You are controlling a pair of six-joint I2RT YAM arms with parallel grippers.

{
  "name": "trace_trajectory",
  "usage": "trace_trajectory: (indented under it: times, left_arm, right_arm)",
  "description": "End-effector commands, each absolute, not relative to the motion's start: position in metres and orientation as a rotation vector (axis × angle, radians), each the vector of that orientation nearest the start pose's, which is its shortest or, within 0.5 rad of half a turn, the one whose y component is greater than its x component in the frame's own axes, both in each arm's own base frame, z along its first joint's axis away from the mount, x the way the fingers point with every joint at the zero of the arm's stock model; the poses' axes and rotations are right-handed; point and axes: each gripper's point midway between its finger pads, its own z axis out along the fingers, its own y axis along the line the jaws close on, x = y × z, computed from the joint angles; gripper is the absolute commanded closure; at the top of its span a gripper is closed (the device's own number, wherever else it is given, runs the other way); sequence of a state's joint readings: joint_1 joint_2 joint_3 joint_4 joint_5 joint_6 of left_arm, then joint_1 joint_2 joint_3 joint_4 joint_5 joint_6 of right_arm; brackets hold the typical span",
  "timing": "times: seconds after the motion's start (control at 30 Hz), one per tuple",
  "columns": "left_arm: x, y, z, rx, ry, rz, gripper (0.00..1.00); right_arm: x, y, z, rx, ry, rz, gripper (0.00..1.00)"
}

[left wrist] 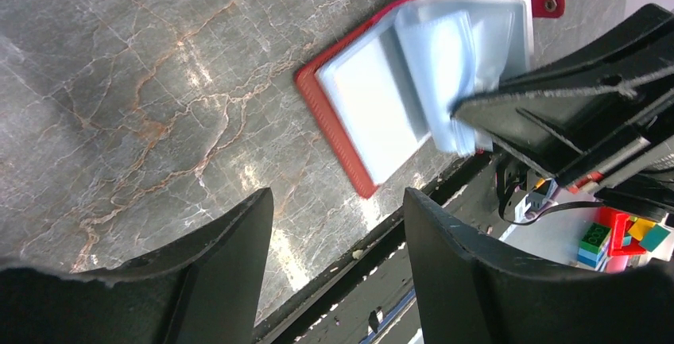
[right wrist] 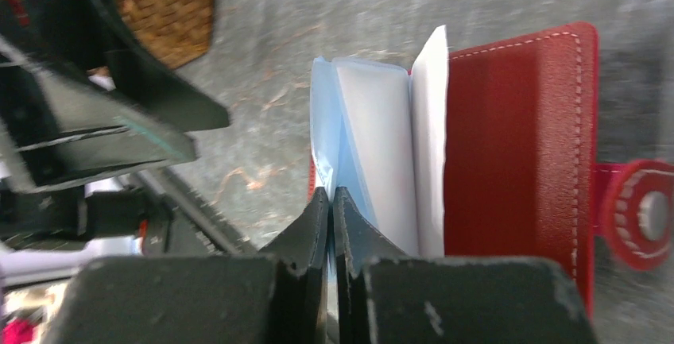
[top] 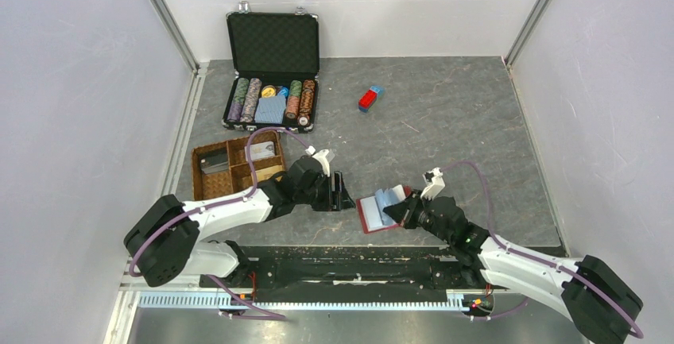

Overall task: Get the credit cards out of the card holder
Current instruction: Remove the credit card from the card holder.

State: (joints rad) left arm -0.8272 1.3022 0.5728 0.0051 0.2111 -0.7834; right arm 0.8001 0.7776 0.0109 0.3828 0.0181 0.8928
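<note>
The dark red card holder (top: 367, 215) lies open on the grey table close to the front edge, its pale leaves fanned upward. My right gripper (right wrist: 331, 193) is shut on the edge of the holder's thin pale blue plastic sleeves. Seen from the left wrist, the holder (left wrist: 334, 125) shows its pale blue plastic sleeves bent up toward the right fingers (left wrist: 556, 98). My left gripper (left wrist: 338, 201) stands open and holds nothing, just left of the holder (top: 343, 193) and apart from it.
An open black case of poker chips (top: 272, 82) stands at the back left. A brown wicker tray (top: 238, 165) sits behind the left arm. A small red-and-blue block (top: 369, 98) lies mid-table. The table's front edge (top: 397, 249) runs just below the holder.
</note>
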Motion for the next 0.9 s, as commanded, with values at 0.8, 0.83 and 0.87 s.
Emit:
trace_trajectory:
  times: [0.8, 0.83, 0.87]
  left_arm:
    - [0.176, -0.307, 0.082, 0.269, 2.436, -1.118, 0.36]
    - [0.177, -0.312, 0.085, 0.288, 2.429, -1.136, 0.39]
    - [0.178, -0.317, 0.086, 0.307, 2.429, -1.148, 0.41]
  right_arm:
    - [0.171, 0.205, 0.045, 0.115, 2.118, 1.012, 0.82]
    - [0.172, 0.202, 0.04, 0.115, 2.135, 0.979, 0.85]
    - [0.172, 0.201, 0.037, 0.112, 2.144, 0.965, 0.89]
